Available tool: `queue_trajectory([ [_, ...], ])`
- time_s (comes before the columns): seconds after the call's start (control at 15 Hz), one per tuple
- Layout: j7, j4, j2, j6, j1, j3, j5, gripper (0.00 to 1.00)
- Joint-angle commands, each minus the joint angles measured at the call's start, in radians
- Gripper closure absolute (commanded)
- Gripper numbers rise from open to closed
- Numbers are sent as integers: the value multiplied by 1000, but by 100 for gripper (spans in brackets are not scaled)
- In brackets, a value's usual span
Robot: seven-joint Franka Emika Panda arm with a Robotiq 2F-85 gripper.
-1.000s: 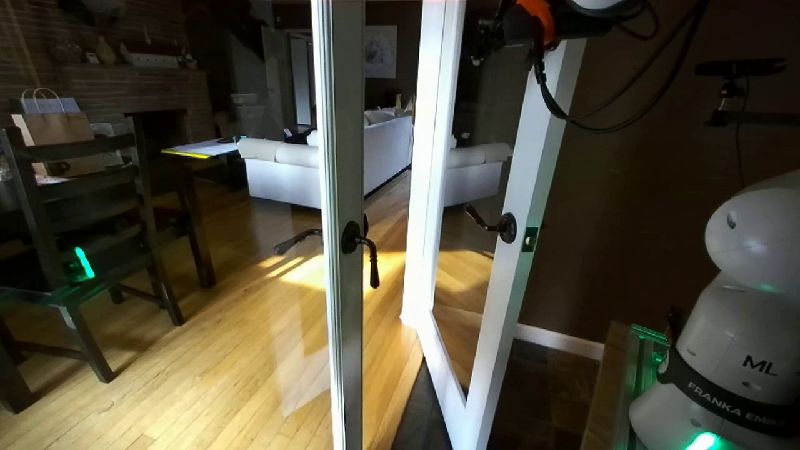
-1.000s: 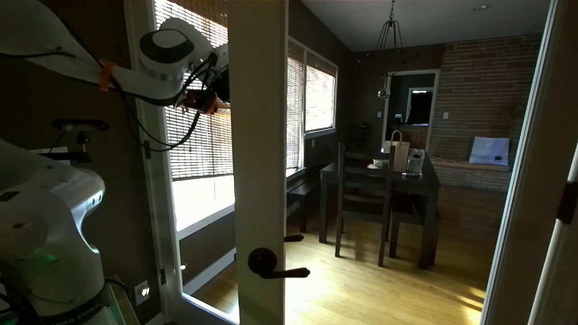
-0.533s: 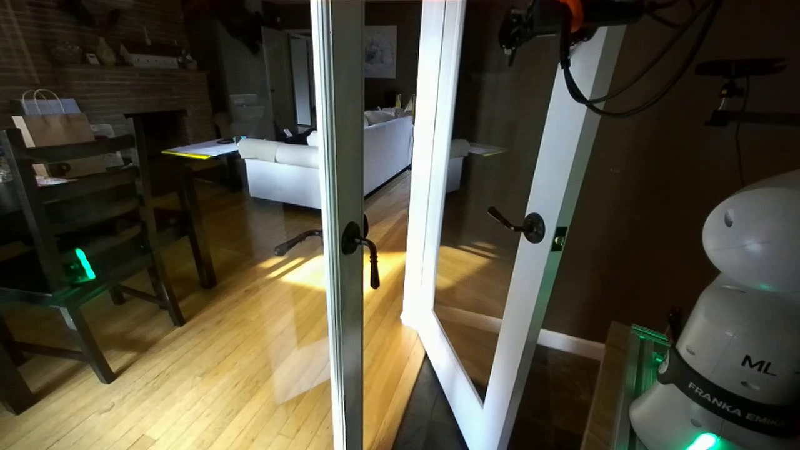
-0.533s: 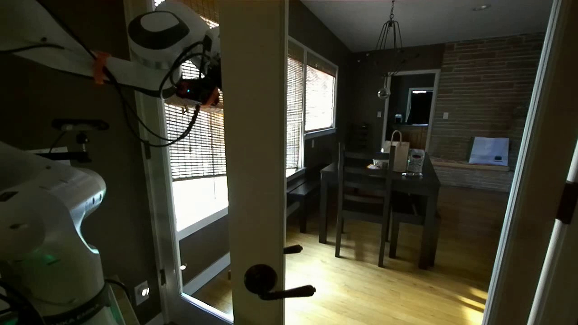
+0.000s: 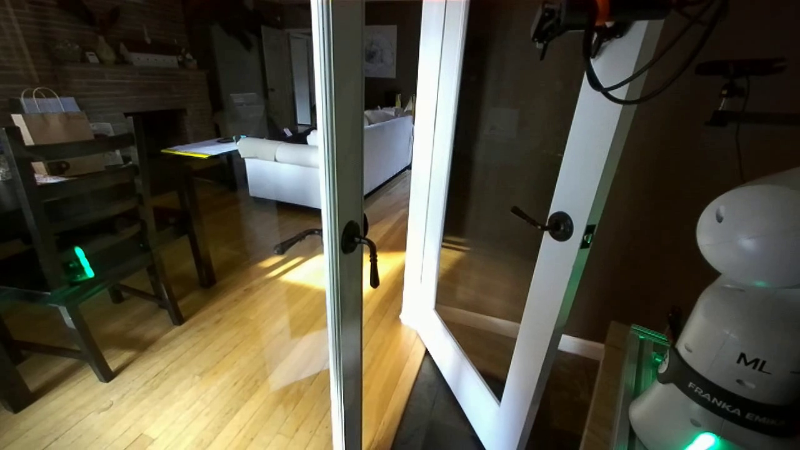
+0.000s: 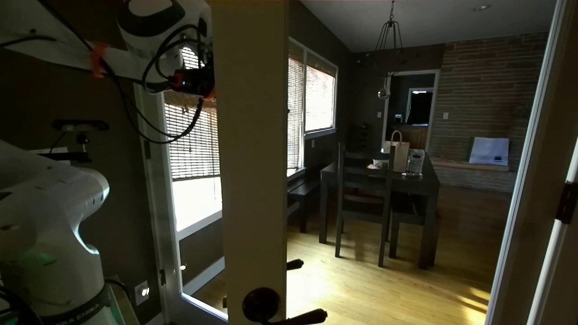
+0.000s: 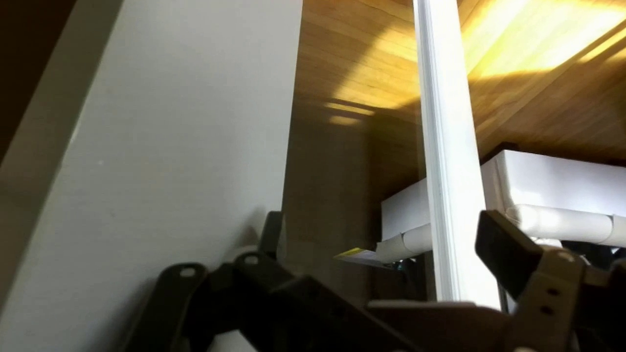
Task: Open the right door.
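The right door [image 5: 582, 181], white-framed with a full-length glass pane, stands ajar, swung toward the robot base. It also shows in an exterior view [image 6: 255, 158] and fills the left of the wrist view [image 7: 190, 122]. Its dark lever handle [image 5: 558, 226] sits at mid-height, well below my gripper. My gripper [image 5: 544, 31] is high by the door's free-edge stile. In the wrist view its fingers [image 7: 386, 239] are wide apart with nothing between them. One finger lies close against the stile's inner edge; I cannot tell whether it touches. The door frame hides the fingers in an exterior view.
The matching white glass door [image 5: 344, 156] with its lever handle [image 5: 359, 240] stands beside the doorway. The robot base [image 5: 731, 381] is close to the swinging door. A camera on a bracket [image 5: 740, 67] is on the wall side. A dark chair [image 5: 94, 212] and white sofa [image 5: 387, 150] are beyond.
The right door has swung further toward the robot base, its free edge and handle shifting with it. My gripper has moved back along with the door. The matching door has not moved.
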Motion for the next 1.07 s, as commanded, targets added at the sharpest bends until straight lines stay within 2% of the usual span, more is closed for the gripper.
queue_trajectory([
  [0.0,-2,10,-8,-17,-36,-24,-31,0],
  [0.73,-7,23,-14,-47,-149,-40,-37,0],
  [0.87,-21,22,-12,-50,-137,-36,-21,0],
  [1.0,-63,13,-21,-68,-78,-27,28,0],
])
